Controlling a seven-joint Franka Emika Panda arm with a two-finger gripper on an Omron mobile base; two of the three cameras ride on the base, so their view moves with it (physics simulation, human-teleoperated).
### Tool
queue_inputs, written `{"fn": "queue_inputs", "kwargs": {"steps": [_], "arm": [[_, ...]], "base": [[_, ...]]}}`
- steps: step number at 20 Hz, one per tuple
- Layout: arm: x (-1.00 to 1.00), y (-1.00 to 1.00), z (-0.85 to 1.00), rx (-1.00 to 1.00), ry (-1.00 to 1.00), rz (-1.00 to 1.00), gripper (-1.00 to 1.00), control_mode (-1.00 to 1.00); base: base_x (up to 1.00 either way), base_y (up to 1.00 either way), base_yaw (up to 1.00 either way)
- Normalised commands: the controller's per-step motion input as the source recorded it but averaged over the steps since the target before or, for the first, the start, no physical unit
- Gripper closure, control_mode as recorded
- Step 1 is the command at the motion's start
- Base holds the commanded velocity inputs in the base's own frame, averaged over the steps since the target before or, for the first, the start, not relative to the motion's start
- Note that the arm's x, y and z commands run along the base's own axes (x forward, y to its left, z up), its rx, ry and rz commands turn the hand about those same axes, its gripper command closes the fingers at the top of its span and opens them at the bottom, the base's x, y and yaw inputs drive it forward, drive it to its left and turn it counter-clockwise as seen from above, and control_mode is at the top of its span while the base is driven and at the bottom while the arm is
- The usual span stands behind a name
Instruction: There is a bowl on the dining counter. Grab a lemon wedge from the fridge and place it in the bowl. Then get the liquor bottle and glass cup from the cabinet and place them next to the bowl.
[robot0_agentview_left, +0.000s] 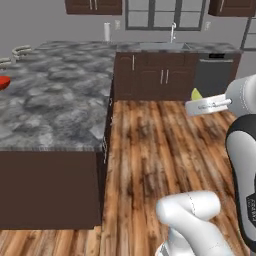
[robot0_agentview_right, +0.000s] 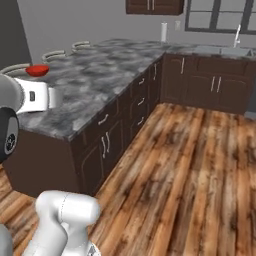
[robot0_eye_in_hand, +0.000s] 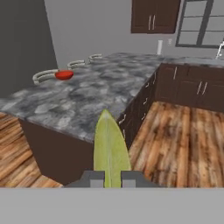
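A red bowl (robot0_eye_in_hand: 64, 75) sits near the far edge of the grey marble dining counter (robot0_eye_in_hand: 92, 96); it also appears as the bowl (robot0_agentview_left: 2, 82) at the left edge and the bowl (robot0_agentview_right: 37, 70) at the upper left. My gripper (robot0_eye_in_hand: 113, 177) is shut on a yellow-green lemon wedge (robot0_eye_in_hand: 111, 148) that sticks up between the fingertips. In the left base view the gripper (robot0_agentview_left: 192, 106) hovers over the wooden floor, well right of the counter, with the lemon wedge (robot0_agentview_left: 196, 93) at its tip. The gripper (robot0_agentview_right: 59, 98) points toward the counter, still far from the bowl.
Dark cabinets (robot0_agentview_left: 150, 75) with a sink and faucet (robot0_agentview_left: 172, 32) line the back wall, beside a dishwasher (robot0_agentview_left: 214, 72). A white paper towel roll (robot0_agentview_left: 107, 31) stands at the counter's back corner. Stool backs (robot0_eye_in_hand: 46, 75) rise beyond the bowl. Wooden floor (robot0_agentview_left: 155, 150) lies open between the counters.
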Motion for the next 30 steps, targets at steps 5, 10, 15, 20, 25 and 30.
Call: {"fn": "queue_inputs", "kwargs": {"steps": [5, 10, 15, 20, 25, 30], "arm": [[0.00, 0.00, 0.00, 0.00, 0.00, 0.00, 1.00, 1.00], [0.00, 0.00, 0.00, 0.00, 0.00, 0.00, 1.00, 1.00], [0.00, 0.00, 0.00, 0.00, 0.00, 0.00, 1.00, 1.00], [0.00, 0.00, 0.00, 0.00, 0.00, 0.00, 1.00, 1.00], [0.00, 0.00, 0.00, 0.00, 0.00, 0.00, 1.00, 1.00], [0.00, 0.00, 0.00, 0.00, 0.00, 0.00, 1.00, 1.00]], "base": [[0.15, 1.00, 0.26], [0.45, 1.00, 0.16], [0.77, 1.00, 0.05], [0.96, 1.00, -0.02], [0.97, 1.00, -0.11], [0.50, 1.00, -0.16]]}}
